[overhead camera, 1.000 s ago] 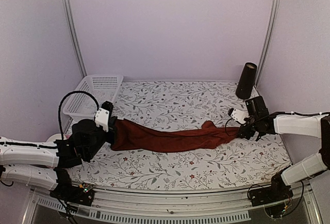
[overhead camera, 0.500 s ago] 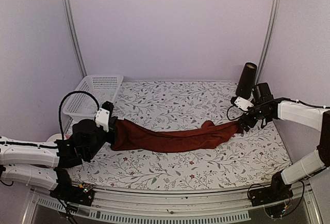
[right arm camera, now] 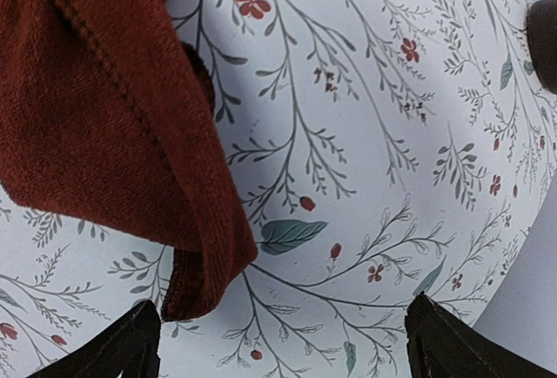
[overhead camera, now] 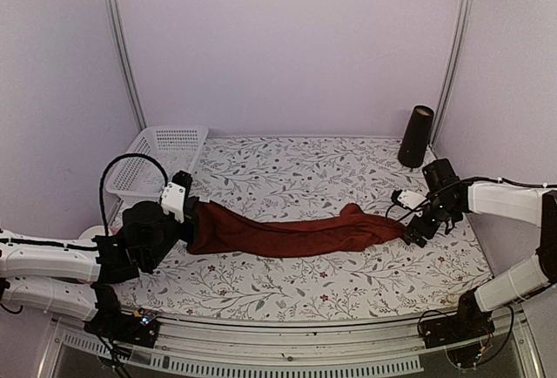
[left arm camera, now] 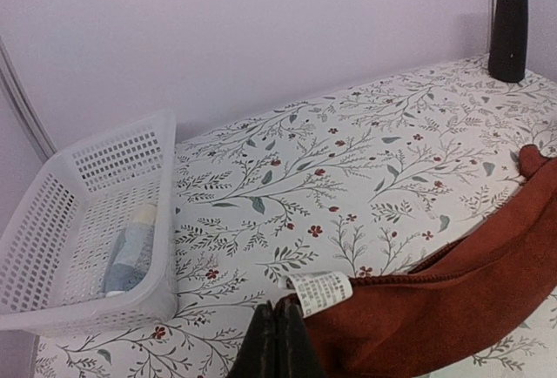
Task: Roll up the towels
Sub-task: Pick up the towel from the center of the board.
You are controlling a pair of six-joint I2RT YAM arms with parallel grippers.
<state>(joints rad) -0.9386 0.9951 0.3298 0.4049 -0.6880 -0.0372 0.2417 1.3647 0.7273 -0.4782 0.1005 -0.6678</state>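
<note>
Stretching across the table [overhead camera: 287, 165], maroon towel [overhead camera: 278, 234] is clamped at one end by left gripper [left arm camera: 275, 343]; right gripper [overhead camera: 415, 231] is spread apart near the other.

We note the dark red cloth towel [overhead camera: 287, 232] stretched left to right across the floral-print table [overhead camera: 287, 169]. Behind its left end is the white plastic mesh basket [overhead camera: 148, 147], a pale rolled cloth [left arm camera: 130, 252] inside; behind its right end, the black cylinder [overhead camera: 416, 137].

Open tabletop [overhead camera: 296, 165] runs behind the maroon towel [overhead camera: 287, 234], between the white basket [overhead camera: 178, 140] and the black cylinder [overhead camera: 416, 136].
</note>
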